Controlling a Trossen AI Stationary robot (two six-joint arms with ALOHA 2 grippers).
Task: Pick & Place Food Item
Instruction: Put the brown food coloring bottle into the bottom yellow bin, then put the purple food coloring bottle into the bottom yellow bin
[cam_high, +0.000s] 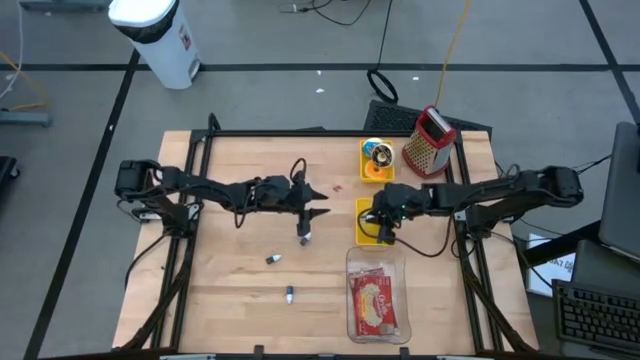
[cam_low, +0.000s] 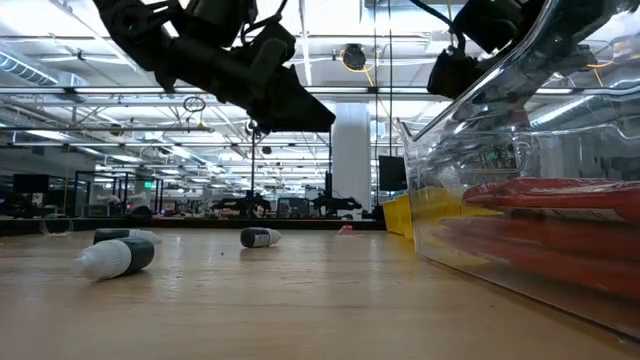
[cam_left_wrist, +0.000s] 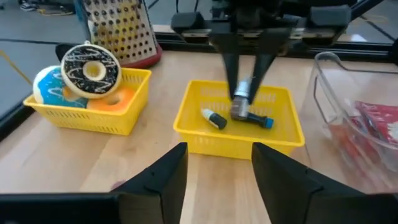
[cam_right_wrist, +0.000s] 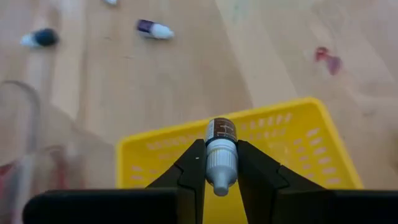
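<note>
Right pincer (cam_right_wrist: 221, 163) is pinching a small dropper bottle (cam_right_wrist: 221, 155) between its fingers, poised over the yellow basket (cam_right_wrist: 298, 149); seen from the left wrist, the bottle is held tip-up just inside that basket (cam_left_wrist: 239, 134). Left pincer (cam_high: 306, 213) sits mid-surface with fingers spread, nothing between them.

Surface: light wooden tabletop (cam_high: 240, 290) with a black frame rail round the edge. Room: grey floor with dark tape lines, a white bin (cam_high: 160, 38) beyond the far-left corner, cables trailing on the floor; low view looks into a large open hall with ceiling trusses and strip lights.

On the surface, big to small:
- clear plastic tub (cam_high: 378, 300) near the front edge, holding a red food packet (cam_high: 375, 305)
- metal box grater (cam_high: 430, 140) with red trim, far right corner
- second yellow basket (cam_high: 377, 160) just beside the grater, holding toy donuts (cam_left_wrist: 92, 70), one with dark icing
- two more small bottles (cam_left_wrist: 214, 118) lying in the first basket
- three loose bottles on bare wood, (cam_high: 273, 259) and (cam_high: 289, 294), left of the tub

Held bottle: grey-white body, dark brown label band, rounded pale cap.
</note>
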